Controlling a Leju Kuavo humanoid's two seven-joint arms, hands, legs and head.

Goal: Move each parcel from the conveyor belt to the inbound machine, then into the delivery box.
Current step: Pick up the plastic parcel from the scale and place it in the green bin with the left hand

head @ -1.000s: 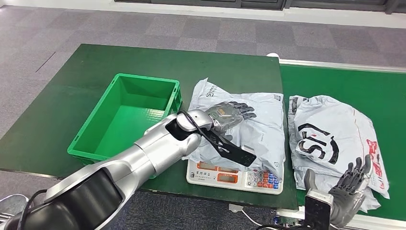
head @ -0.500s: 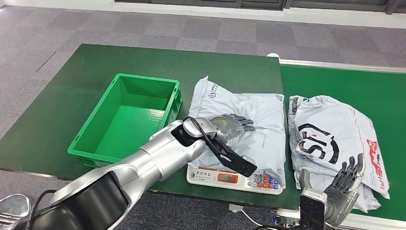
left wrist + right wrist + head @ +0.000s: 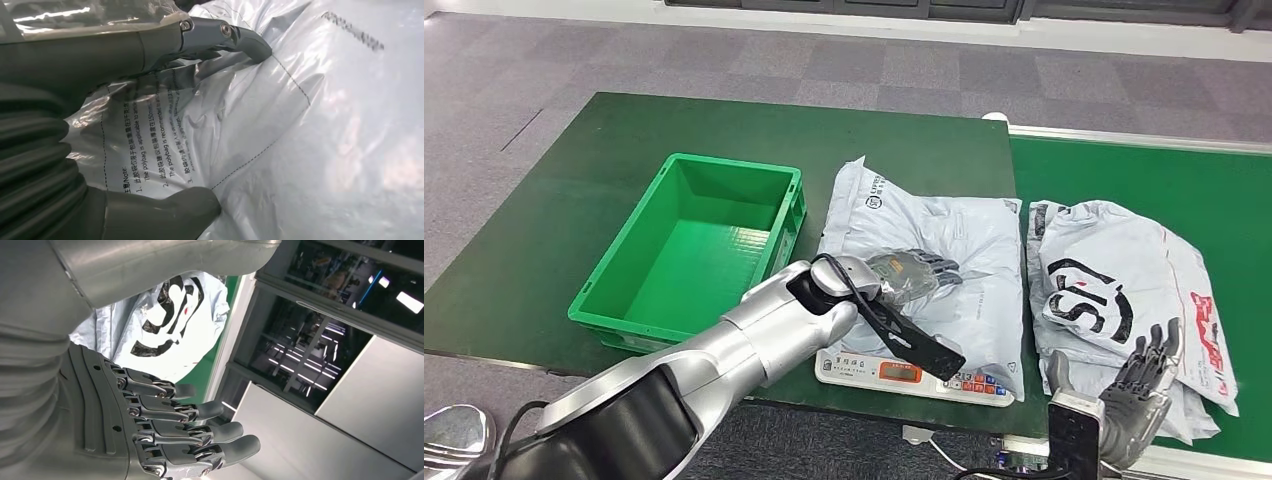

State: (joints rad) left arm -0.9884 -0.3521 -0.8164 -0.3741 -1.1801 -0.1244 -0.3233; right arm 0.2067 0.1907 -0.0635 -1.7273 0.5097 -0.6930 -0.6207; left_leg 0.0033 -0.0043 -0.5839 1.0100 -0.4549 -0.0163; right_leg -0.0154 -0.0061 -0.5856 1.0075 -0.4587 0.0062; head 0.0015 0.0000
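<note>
A grey plastic parcel lies on the white inbound scale, covering most of it. My left hand lies on the parcel's middle and starts to close on the bag. In the left wrist view the film bunches up between the fingers and the thumb. A white parcel with black lettering lies on the green conveyor belt to the right. My right hand hovers at the belt's near edge, fingers spread and holding nothing; it appears in the right wrist view with that parcel beyond.
The green delivery box stands with nothing inside, left of the scale on the dark green table. The scale's keypad and display face the table's front edge. Grey carpet floor surrounds the table.
My left hand has slid back toward me across the grey parcel and pressed its fingers onto the bag, wrinkling it. My right hand has sunk slightly near the belt's front edge.
</note>
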